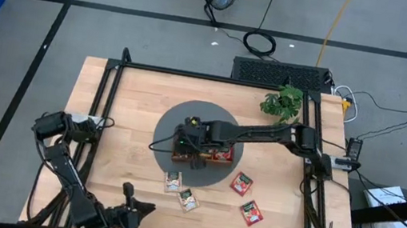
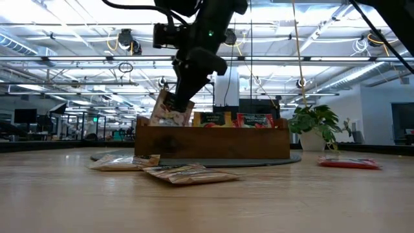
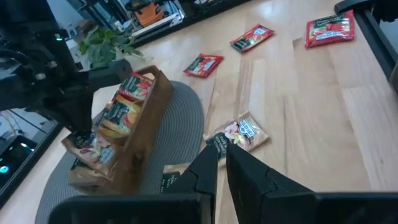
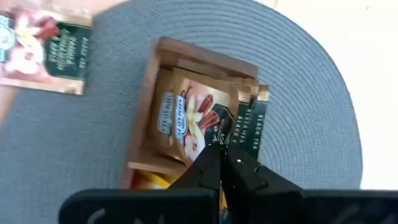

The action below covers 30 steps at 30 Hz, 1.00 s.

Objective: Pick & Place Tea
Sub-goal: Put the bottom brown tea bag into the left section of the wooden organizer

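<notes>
Our right gripper (image 4: 222,149) is pinched shut on a beige-brown tea packet with a green edge (image 4: 193,115), holding it tilted over the end compartment of the brown wooden tray (image 2: 213,142) on the round grey mat (image 1: 170,121). To seat it well, we should square the packet with the compartment walls, lower it until it stands among the others, then let go. Our left gripper (image 3: 219,167) waits near the table's front edge, nearly closed and empty.
</notes>
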{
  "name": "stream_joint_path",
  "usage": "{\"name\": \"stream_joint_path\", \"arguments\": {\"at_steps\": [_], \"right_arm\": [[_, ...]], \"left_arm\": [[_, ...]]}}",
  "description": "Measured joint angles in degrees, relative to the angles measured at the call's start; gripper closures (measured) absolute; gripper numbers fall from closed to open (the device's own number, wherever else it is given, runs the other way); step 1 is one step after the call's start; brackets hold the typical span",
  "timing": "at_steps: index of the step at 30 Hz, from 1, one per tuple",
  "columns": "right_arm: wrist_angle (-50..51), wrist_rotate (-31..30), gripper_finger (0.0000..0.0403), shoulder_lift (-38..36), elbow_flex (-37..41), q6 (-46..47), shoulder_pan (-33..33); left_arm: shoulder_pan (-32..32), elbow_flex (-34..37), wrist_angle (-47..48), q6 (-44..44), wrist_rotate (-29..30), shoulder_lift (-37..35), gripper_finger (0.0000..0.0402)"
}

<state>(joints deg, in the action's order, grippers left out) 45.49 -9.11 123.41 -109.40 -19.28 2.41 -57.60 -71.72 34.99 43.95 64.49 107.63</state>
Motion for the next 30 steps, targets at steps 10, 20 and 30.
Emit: {"name": "stream_joint_path", "arguments": {"at_steps": [10,20,30], "right_arm": [[-3.5,-0.1,0.0403,0.7,1.4,-5.0,0.4],[-4.5,-3.2,0.0403,1.3,3.0,-3.9,0.9],[-5.1,-2.9,0.0385,1.3,3.1,-3.6,1.0]], "left_arm": [[0.5,0.0,0.0,0.2,0.0,0.0,0.0360],[0.5,0.0,-0.1,0.8,0.1,0.0,0.0360],[0.9,0.0,-0.1,1.1,0.1,0.0,0.0360]]}}
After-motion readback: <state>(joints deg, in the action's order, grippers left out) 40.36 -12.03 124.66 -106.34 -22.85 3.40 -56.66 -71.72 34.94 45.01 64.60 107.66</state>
